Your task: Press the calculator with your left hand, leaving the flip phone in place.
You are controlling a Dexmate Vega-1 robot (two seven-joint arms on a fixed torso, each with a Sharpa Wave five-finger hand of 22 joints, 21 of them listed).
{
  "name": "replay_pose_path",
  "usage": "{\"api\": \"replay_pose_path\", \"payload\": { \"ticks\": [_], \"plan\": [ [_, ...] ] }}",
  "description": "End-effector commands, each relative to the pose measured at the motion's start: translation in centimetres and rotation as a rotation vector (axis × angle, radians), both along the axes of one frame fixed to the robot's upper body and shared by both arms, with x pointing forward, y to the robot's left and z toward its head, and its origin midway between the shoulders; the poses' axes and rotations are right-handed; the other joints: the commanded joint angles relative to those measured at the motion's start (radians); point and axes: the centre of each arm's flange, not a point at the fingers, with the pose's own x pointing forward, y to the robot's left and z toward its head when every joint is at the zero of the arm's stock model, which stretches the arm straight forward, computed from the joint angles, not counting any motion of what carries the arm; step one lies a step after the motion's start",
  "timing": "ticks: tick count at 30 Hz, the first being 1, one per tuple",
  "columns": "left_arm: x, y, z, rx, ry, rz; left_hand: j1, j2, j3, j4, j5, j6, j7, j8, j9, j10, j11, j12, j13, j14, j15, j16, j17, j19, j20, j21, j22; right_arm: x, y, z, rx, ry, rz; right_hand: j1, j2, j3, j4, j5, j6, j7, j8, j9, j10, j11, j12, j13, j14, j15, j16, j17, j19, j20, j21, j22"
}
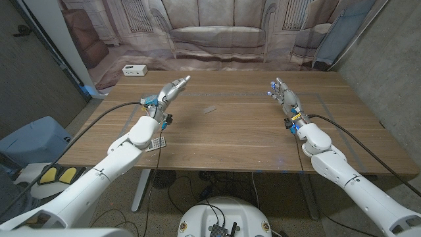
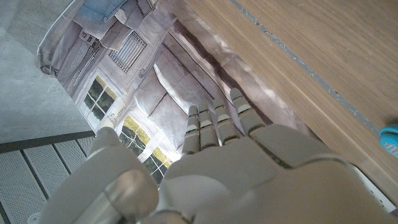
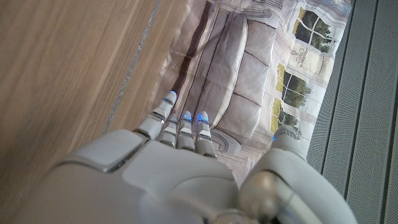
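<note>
The calculator, dark with pale keys, lies near the table's left front edge, mostly hidden under my left forearm. A small grey flat object, probably the flip phone, lies on the wood near the table's middle. My left hand is raised over the left part of the table, beyond the calculator, fingers stretched out and holding nothing; its palm side appears in the left wrist view. My right hand stands at the right with fingers extended and empty, also seen from the palm side.
A white box sits at the back left corner of the wooden table. A printed backdrop of a sofa hangs behind the table. Tape lines mark the tabletop.
</note>
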Motion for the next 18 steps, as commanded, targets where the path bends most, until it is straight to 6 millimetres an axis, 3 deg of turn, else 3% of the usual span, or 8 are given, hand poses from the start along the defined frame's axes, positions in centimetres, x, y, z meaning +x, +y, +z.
{"api": "replay_pose_path", "payload": {
  "ticks": [1, 6, 13, 18],
  "plan": [
    [2.81, -0.79, -0.01, -0.102, 0.118, -0.251, -0.011, 0.002, -0.006, 0.000, 0.003, -0.018, 0.006, -0.002, 0.002, -0.009, 0.018, -0.005, 0.002, -0.010, 0.002, -0.004, 0.003, 0.001, -0.014, 0.002, 0.002, 0.27, -0.26, -0.18, -0.012, 0.016, -0.005, 0.007, 0.003, 0.000, -0.003, 0.000, -0.006, 0.004, -0.002, 0.003, 0.000, 0.000, -0.001, 0.004, -0.004, 0.007, 0.000, 0.000, -0.006, -0.002, -0.004, 0.002],
    [3.64, -0.90, -0.14, -0.190, 0.150, -0.380, -0.016, 0.000, -0.009, 0.001, 0.004, -0.044, 0.010, -0.004, 0.001, -0.032, 0.023, -0.010, 0.001, -0.027, 0.011, -0.006, 0.004, -0.010, -0.018, -0.001, 0.001, 0.15, -0.32, 0.05, -0.013, 0.013, -0.001, 0.006, 0.003, -0.001, -0.003, 0.000, 0.003, 0.006, 0.001, 0.003, 0.000, 0.002, -0.002, 0.004, -0.004, 0.008, 0.000, 0.000, -0.007, -0.001, -0.004, 0.002],
    [3.60, -1.22, -0.46, -0.185, 0.142, -0.327, -0.021, -0.001, -0.013, 0.003, 0.004, -0.071, 0.003, -0.005, 0.001, -0.053, 0.016, -0.012, 0.001, -0.049, 0.010, -0.008, 0.004, -0.029, -0.014, -0.006, 0.001, 0.35, -0.63, 0.18, -0.011, 0.015, 0.014, 0.005, 0.002, -0.002, -0.002, 0.000, -0.002, 0.000, -0.002, 0.003, -0.001, 0.000, -0.002, 0.004, -0.004, 0.008, 0.000, 0.000, -0.007, -0.001, -0.004, 0.002],
    [3.68, -1.48, -0.87, -0.185, 0.139, -0.326, -0.023, -0.001, -0.015, 0.003, 0.005, -0.078, 0.005, -0.004, 0.001, -0.056, 0.013, -0.011, 0.000, -0.055, 0.011, -0.007, 0.004, -0.038, -0.031, -0.008, 0.001, 0.44, -1.02, 0.27, -0.015, 0.019, 0.016, 0.006, 0.003, -0.002, -0.002, 0.000, -0.007, -0.001, -0.004, 0.004, -0.002, -0.002, -0.003, 0.004, -0.004, 0.009, 0.000, 0.000, -0.007, 0.000, -0.004, 0.002]
  ]
}}
